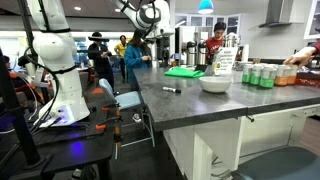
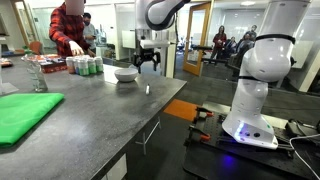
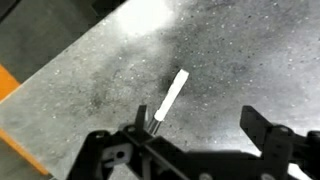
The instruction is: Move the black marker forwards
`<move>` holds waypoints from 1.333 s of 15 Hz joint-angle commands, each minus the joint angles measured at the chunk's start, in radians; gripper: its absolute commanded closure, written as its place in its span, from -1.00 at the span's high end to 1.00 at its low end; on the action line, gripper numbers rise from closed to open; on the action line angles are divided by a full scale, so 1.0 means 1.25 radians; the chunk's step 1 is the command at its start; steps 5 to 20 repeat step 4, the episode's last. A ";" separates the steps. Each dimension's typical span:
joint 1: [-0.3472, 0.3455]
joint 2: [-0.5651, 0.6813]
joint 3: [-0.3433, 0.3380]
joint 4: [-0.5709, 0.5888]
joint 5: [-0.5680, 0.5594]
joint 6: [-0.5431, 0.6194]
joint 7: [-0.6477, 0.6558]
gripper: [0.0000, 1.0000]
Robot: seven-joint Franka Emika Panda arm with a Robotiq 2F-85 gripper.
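Wrist view: the end effector (image 3: 192, 135) is wide open with nothing in it. Just past it at 12 o'clock, the black marker (image 3: 170, 100) lies flat on the bench (image 3: 235, 50). Its long axis runs about 7 to 1 o'clock, and the near tip is closer to the 9 o'clock jaw. In an exterior view the end effector (image 2: 148, 62) hangs above the marker, apart from it. The white bowl (image 2: 125, 74) sits off to one side of the marker there.
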 commanded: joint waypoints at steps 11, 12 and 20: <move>-0.013 -0.045 0.028 0.012 -0.043 -0.093 -0.097 1.00; -0.013 -0.045 0.028 0.012 -0.043 -0.093 -0.097 1.00; -0.013 -0.045 0.028 0.012 -0.043 -0.093 -0.097 1.00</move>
